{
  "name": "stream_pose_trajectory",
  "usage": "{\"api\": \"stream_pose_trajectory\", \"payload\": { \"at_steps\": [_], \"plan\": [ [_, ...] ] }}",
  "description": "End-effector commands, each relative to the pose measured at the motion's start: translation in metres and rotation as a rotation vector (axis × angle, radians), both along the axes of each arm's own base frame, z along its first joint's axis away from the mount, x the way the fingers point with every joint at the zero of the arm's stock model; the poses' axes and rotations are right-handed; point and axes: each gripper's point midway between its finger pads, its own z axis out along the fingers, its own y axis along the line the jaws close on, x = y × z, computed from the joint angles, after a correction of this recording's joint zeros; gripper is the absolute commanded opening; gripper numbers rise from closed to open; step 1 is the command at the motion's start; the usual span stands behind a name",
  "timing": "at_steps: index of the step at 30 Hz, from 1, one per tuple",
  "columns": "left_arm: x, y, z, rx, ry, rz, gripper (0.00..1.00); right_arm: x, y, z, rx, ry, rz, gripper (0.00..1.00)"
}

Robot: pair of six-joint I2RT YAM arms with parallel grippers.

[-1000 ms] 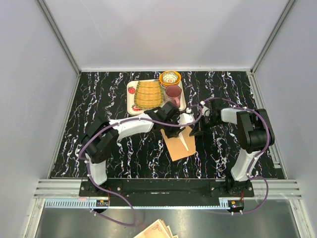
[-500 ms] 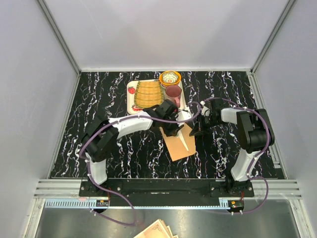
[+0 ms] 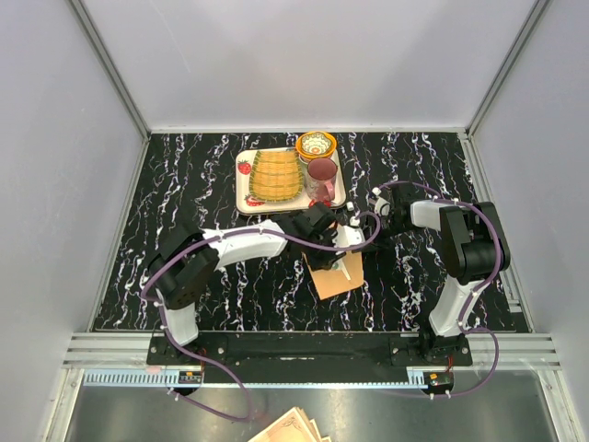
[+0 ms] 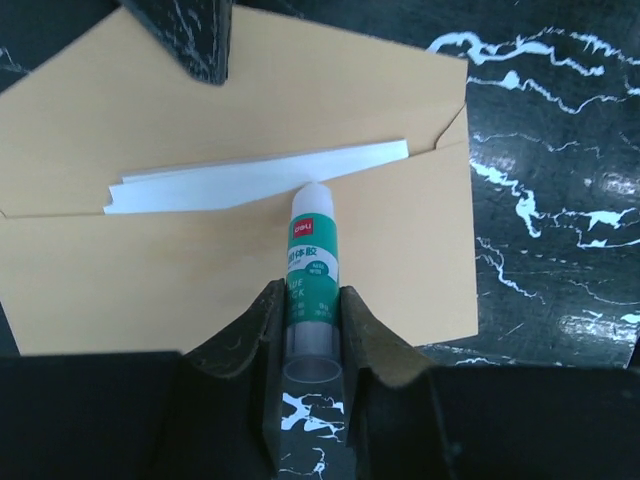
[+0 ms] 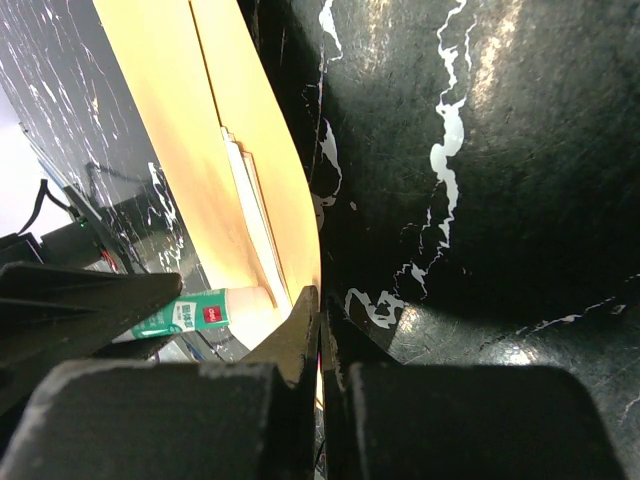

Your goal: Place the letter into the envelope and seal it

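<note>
Black, white-veined tabletop (image 3: 184, 184) carries the envelope (image 4: 200, 280) near the middle, lying flat with its flap open. The letter (image 4: 250, 180) sits in the pocket, only a thin pale strip of it showing at the mouth.

The left fingers (image 4: 258, 325) pinch a green-and-white glue stick (image 4: 312, 260) around its barrel. Its tip points at the pocket's mouth, just beside the letter's exposed edge. The right fingers (image 5: 300, 325) are pressed together on the envelope's right edge and seem to pin it in place.

The envelope is probably light, thin kraft paper. It would slide easily on the smooth tabletop, and it would buckle if pushed from one end. Holding it is best done at an edge or corner, away from the flap's gummed margin, as the right fingers do now. The glue stick is rigid and light. A grip across the barrel suits it, and pressure on the paper should be gentle so the flap does not drag or crease.

From the left wrist, the flap, the letter's strip and the aim of the glue tip are all plain. The overhead view hides these under the arm and shows only part of the envelope. From the right wrist, the pinched edge shows close up, with the pocket bowed up slightly. No other view shows that.
</note>
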Motion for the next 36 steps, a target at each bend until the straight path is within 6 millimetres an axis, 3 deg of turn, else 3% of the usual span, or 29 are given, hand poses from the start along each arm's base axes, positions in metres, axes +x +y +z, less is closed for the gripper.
{"api": "stream_pose_trajectory", "payload": {
  "at_steps": [1,3,6,16,23,25,31,36],
  "plan": [
    [-0.006,0.045,-0.041,0.176,0.100,0.054,0.00,0.011,0.002,0.004,0.000,-0.029,-0.002,0.00],
    [0.014,0.049,-0.040,0.179,0.086,0.088,0.00,0.011,0.002,0.004,0.001,-0.032,-0.002,0.00],
    [0.028,0.050,-0.039,0.180,0.072,0.107,0.00,0.011,0.001,0.004,0.000,-0.032,-0.002,0.00],
    [0.010,0.045,-0.021,0.135,0.070,0.080,0.00,0.010,0.001,0.004,-0.003,-0.032,-0.002,0.00],
    [-0.011,0.049,-0.021,0.152,0.098,0.027,0.00,0.011,0.001,0.004,-0.005,-0.035,-0.004,0.00],
    [-0.010,0.051,-0.024,0.165,0.096,0.029,0.00,0.011,0.001,0.004,-0.004,-0.034,-0.002,0.00],
    [0.025,0.055,-0.028,0.194,0.092,0.116,0.00,0.011,0.001,0.004,-0.004,-0.034,-0.002,0.00],
    [0.027,0.051,-0.030,0.199,0.107,0.138,0.00,0.010,0.001,0.005,-0.004,-0.036,-0.002,0.00]
  ]
}}
